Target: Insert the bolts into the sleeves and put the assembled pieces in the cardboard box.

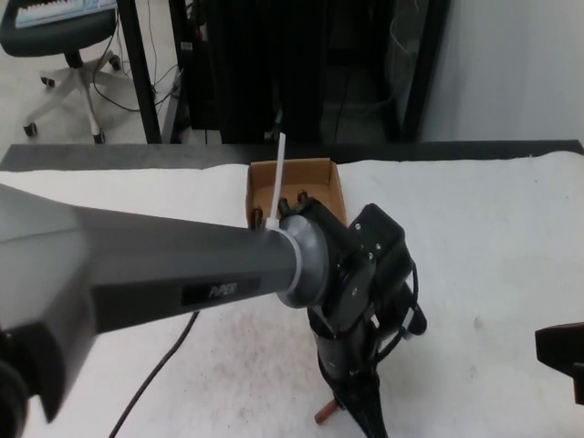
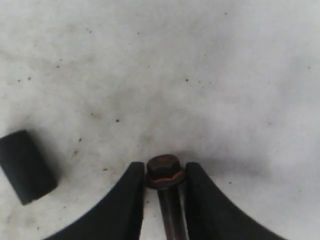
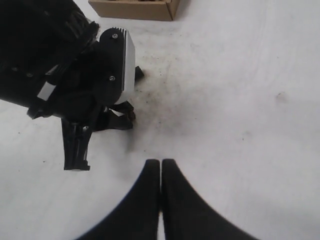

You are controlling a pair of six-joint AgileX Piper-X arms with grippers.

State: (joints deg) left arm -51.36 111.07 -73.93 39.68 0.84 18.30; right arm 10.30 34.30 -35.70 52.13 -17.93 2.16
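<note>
A dark bolt (image 2: 165, 172) with a hexagonal head and an orange washer lies on the white cloth between the fingers of my left gripper (image 2: 165, 167), which is shut on its shank. A black sleeve (image 2: 26, 166) lies on the cloth a short way off, apart from the bolt. In the high view the left gripper (image 1: 354, 406) points down at the cloth near the front, with a reddish bolt end (image 1: 324, 412) beside it. The cardboard box (image 1: 292, 187) stands behind it. My right gripper (image 3: 161, 162) hovers shut and holds nothing, at the right edge (image 1: 561, 351).
The left arm's thick grey link (image 1: 146, 274) crosses the front left and hides much of the cloth. A black cable (image 1: 160, 365) trails beneath it. The bench's dark far edge (image 1: 456, 146) runs behind the box (image 3: 135, 7). Open white cloth (image 1: 493, 237) lies to the right.
</note>
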